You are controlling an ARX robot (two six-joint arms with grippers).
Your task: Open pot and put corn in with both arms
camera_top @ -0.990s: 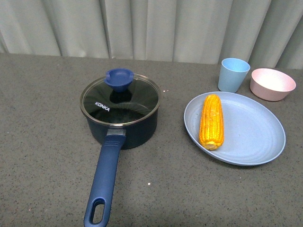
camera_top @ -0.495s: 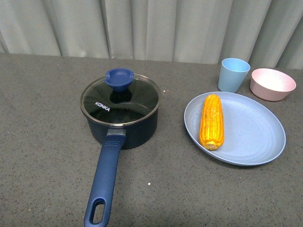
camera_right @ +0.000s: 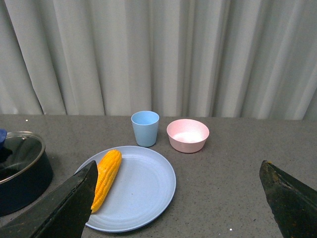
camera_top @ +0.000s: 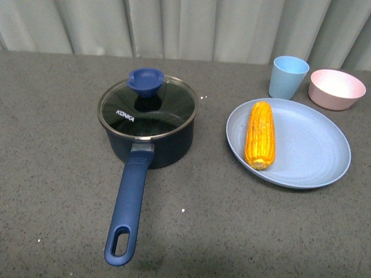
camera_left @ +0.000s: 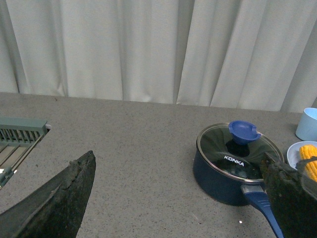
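Observation:
The dark navy pot (camera_top: 149, 139) stands left of centre, closed by a glass lid (camera_top: 147, 109) with a blue knob (camera_top: 145, 80). Its long blue handle (camera_top: 130, 202) points toward me. The corn (camera_top: 259, 134) lies on a light blue plate (camera_top: 313, 156) to the right. Neither arm shows in the front view. My left gripper (camera_left: 178, 168) is open and empty, well back from the pot (camera_left: 223, 171). My right gripper (camera_right: 178, 171) is open and empty, back from the plate (camera_right: 143, 191) and the corn (camera_right: 106, 178).
A light blue cup (camera_top: 287, 76) and a pink bowl (camera_top: 337, 88) stand behind the plate. A grey curtain hangs along the table's far edge. A green slatted rack (camera_left: 17, 136) shows in the left wrist view, far from the pot.
The whole scene has shifted slightly up in the front view, showing more of the handle's end. No object has moved on the table.

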